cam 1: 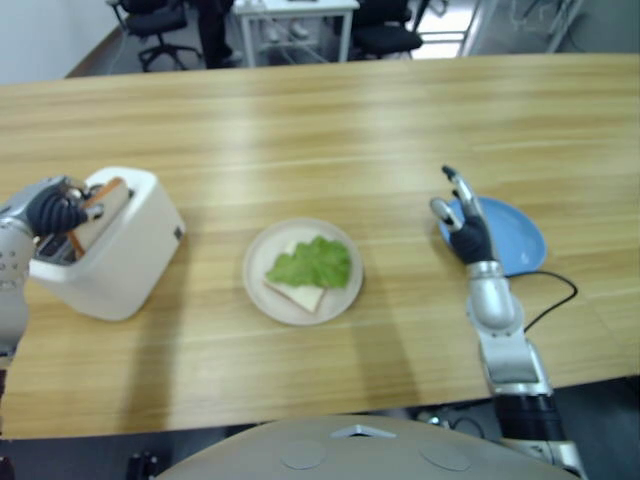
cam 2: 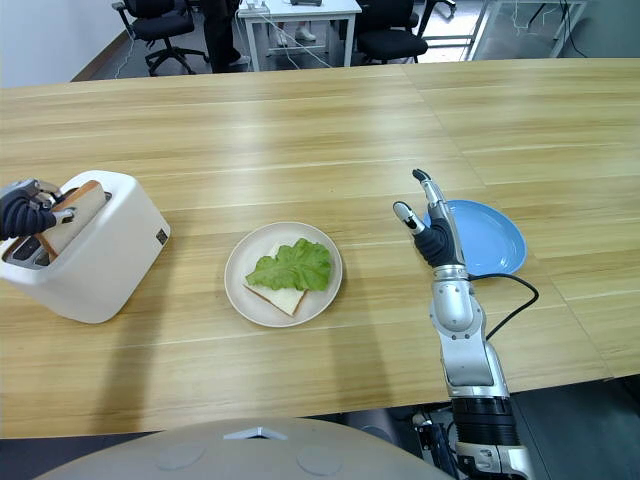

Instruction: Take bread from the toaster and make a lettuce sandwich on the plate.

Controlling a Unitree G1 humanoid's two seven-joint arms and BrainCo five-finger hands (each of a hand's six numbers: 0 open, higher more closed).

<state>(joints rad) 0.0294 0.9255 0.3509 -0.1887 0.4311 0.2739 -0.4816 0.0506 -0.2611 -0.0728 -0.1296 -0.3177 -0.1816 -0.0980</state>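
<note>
A white toaster (cam 1: 115, 255) stands at the table's left with a slice of bread (cam 1: 100, 210) sticking up out of its slot. My left hand (cam 1: 50, 208) is at the toaster's top, its fingers curled on that slice. In the middle sits a cream plate (cam 1: 258, 285) holding a bread slice (cam 1: 303, 296) with a lettuce leaf (cam 1: 312, 262) on top. To the right, my right hand (cam 1: 462, 218) is raised above the table with fingers spread and holds nothing.
A blue plate (cam 1: 515, 238) lies on the table just right of my right hand, with a black cable (cam 1: 555, 295) curling beside it. Office chairs and a white desk stand beyond the table's far edge.
</note>
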